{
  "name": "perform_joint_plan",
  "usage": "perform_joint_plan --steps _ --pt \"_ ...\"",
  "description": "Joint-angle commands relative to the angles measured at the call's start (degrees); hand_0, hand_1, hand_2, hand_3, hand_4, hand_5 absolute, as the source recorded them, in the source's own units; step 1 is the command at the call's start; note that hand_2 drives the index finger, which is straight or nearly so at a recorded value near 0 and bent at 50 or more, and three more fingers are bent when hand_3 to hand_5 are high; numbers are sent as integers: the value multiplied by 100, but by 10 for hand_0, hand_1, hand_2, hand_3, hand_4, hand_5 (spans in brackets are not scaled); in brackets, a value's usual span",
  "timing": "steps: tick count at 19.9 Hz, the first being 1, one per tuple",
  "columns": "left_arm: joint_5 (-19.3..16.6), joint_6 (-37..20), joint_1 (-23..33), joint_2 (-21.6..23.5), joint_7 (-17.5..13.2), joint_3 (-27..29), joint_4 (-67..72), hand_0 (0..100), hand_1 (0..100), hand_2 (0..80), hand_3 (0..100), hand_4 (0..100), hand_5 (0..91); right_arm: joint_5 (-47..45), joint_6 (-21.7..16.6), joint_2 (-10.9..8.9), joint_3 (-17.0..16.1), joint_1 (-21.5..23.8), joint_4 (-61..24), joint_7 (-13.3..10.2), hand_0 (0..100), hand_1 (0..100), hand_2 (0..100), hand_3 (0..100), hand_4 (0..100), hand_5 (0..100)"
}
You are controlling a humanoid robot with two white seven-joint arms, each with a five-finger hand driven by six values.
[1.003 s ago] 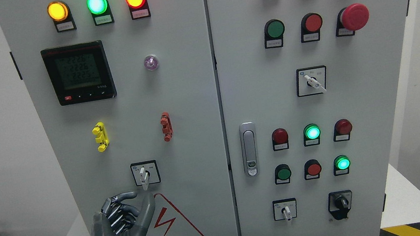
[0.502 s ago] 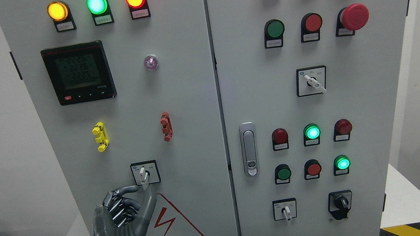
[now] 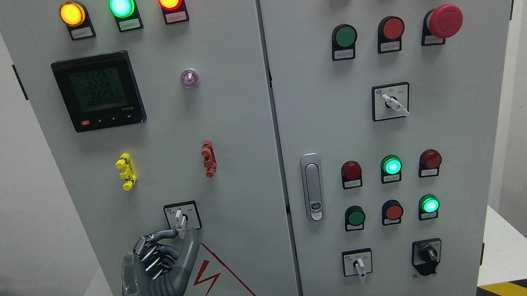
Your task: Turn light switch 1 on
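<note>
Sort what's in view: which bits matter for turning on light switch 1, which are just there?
In play:
- left hand, index tip and thumb at the switch handle's lower end
- rotary switch on the left door

Bystanders:
- meter display
- warning triangle
- emergency stop
- door latch
- right-door selector

you see the grey cabinet (image 3: 238, 120) standing on a white platform (image 3: 509, 252) edged with yellow-and-black hazard tape (image 3: 524, 286).
</note>
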Motion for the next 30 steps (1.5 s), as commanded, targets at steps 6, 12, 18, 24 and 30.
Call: perform_joint_plan --steps 6,12,18,24,30 --pt "-5 144 -100 -26 66 -7 142 150 685 485 852 922 828 0 4 0 0 2 0 -4 307 0 0 0 0 0" --pt "4 153 -179 -43 66 -7 160 163 679 493 852 924 833 0 4 0 0 2 0 -4 307 0 0 0 0 0" --pt "3 162 -179 -43 66 11 160 176 676 498 856 926 834 0 4 0 0 2 0 -4 308 0 0 0 0 0" --pt "3 179 -205 -43 66 20 151 190 670 519 864 928 834 0 4 0 0 -7 0 -4 308 0 0 0 0 0" --pt "4 214 -214 -43 66 20 195 197 668 522 866 932 839 0 4 0 0 2 0 -4 308 0 0 0 0 0"
